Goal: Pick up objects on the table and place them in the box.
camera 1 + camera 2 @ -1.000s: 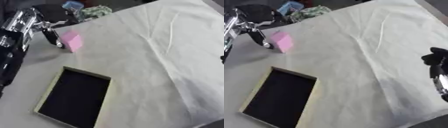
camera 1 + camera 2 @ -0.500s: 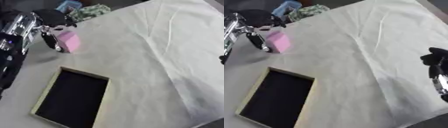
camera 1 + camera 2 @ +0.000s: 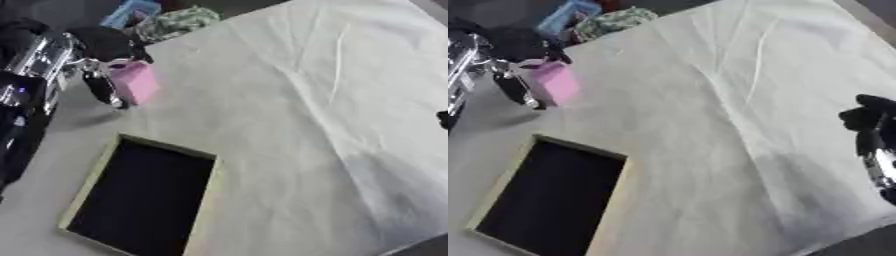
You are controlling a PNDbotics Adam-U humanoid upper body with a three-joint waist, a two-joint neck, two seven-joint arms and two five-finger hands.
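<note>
Left robot hand (image 3: 103, 55): at the upper left, fingers and thumb open at the pink block (image 3: 134, 82), not yet grasping it.
Pink block: resting on the surface just beyond the box's far end, not yet held.
Box (image 3: 99, 165): shallow tray with a pale rim and dark inside, lying open at the lower left of the surface (image 3: 289, 125); nothing shows inside it.
Right robot hand (image 3: 875, 135): at the right edge, well apart from the work, dark fingers bunched inward and holding nothing.
Other things: a blue item (image 3: 129, 12) and a green patterned bundle (image 3: 179, 22) lie at the far edge, near the left robot hand.
Progress: judged early; 0 objects are in hand, 0 are in the box.
Left to do: grasp the pink block, carry it over the box and let go, then probably fetch the 2 far items.
</note>
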